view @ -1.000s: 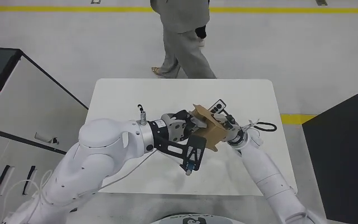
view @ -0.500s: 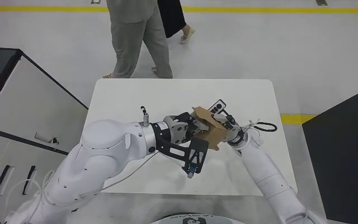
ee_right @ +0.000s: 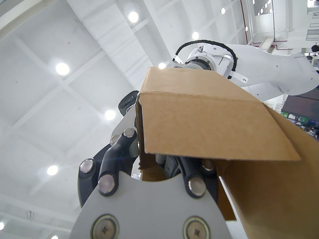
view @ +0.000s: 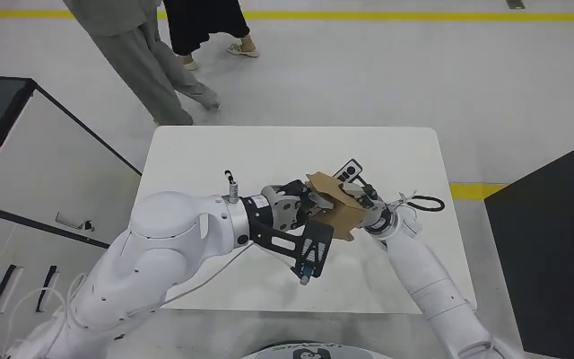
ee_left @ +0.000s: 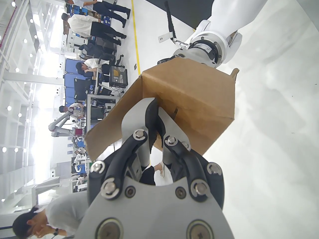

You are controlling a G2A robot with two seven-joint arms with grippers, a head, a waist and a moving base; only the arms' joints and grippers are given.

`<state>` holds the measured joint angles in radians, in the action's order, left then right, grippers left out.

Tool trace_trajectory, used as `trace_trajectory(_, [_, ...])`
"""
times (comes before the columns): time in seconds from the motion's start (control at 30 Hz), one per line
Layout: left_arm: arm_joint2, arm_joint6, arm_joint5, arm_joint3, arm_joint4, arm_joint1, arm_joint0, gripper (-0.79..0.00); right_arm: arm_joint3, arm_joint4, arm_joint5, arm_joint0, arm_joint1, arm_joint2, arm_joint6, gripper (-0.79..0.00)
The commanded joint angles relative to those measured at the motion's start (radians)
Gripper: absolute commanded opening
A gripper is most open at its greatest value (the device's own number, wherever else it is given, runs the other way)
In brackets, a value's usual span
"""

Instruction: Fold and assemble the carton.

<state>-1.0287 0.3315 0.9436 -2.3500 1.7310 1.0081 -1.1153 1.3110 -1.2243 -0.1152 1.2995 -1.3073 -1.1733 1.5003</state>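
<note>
A brown carton [view: 334, 208] is held above the white table [view: 215, 153], right of its middle, between both arms. It is partly formed, with one flap [ee_left: 109, 128] sticking out loose. My left gripper [view: 307, 203] is on its left side, shut on a cardboard edge; in the left wrist view its fingers [ee_left: 149, 118] pinch that panel of the carton [ee_left: 194, 95]. My right gripper [view: 360, 208] holds the opposite side. In the right wrist view a wall of the carton [ee_right: 199, 125] runs down between the fingers [ee_right: 124, 123], whose tips it hides.
The table's right edge [view: 444, 197] lies close behind the right wrist, where a black cable loop [view: 429, 203] sticks out. A dark cabinet [view: 538, 233] stands to the right of the table and a black-framed panel [view: 22, 99] to the left.
The left forearm and its wrist have shifted slightly toward the table's front. The carton has stayed between both grippers, almost in place.
</note>
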Motion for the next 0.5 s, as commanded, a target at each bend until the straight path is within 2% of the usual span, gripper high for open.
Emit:
trace_trajectory(0.0, [0.002,0.001,-0.001,0.000,0.001,0.000,0.001,-0.785,0.000,0.000,-0.001,0.000,0.000,0.000,0.000,-0.785])
trace_trajectory(0.47, [-0.011,0.009,-0.006,0.000,-0.006,0.000,-0.001,-0.785,-0.004,-0.003,0.003,0.001,0.001,-0.002,-0.010,-0.785])
